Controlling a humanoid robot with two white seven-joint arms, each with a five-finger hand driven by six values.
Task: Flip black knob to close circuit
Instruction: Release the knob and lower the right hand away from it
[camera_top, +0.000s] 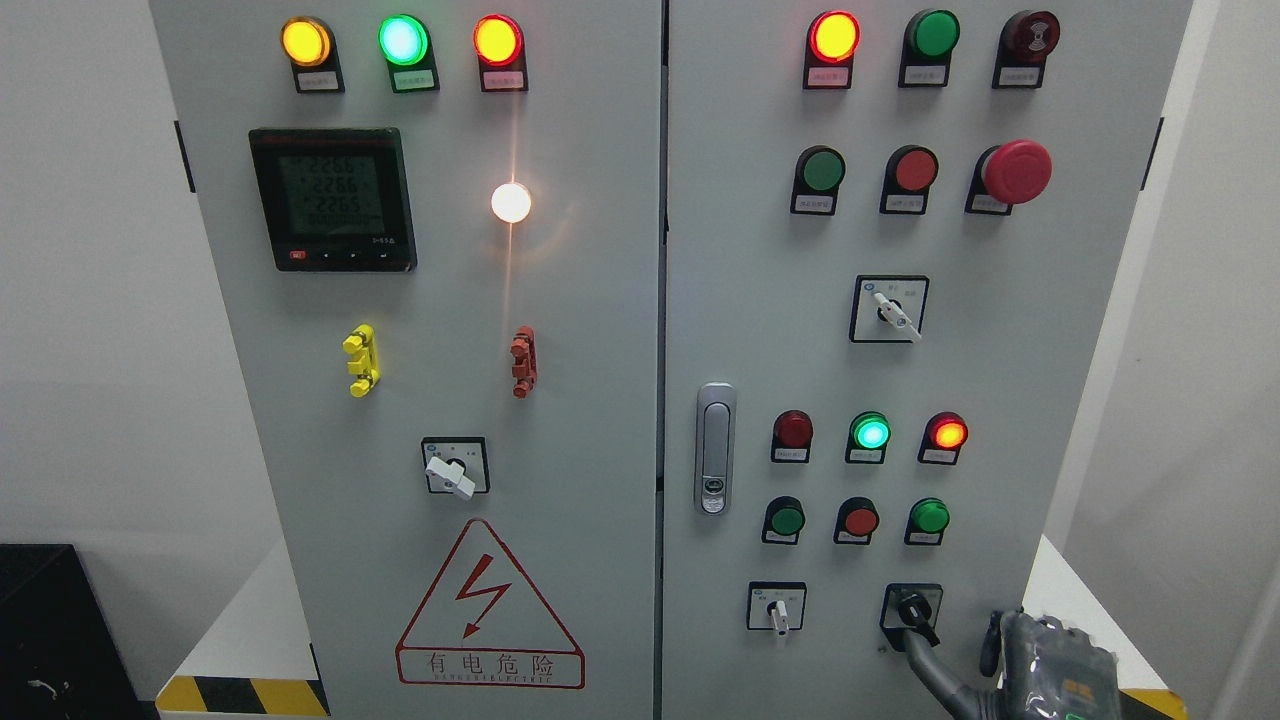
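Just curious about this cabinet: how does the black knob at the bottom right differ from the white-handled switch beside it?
The black knob is dark with its handle angled toward lower right; the white-handled switch is pale and points straight down. A finger of the robot's right hand reaches the black knob; nothing touches the white one. Both sit on square black-framed plates.

Plain white walls (90, 300) flank the cabinet — hazard-striped floor edge (240, 695) below.
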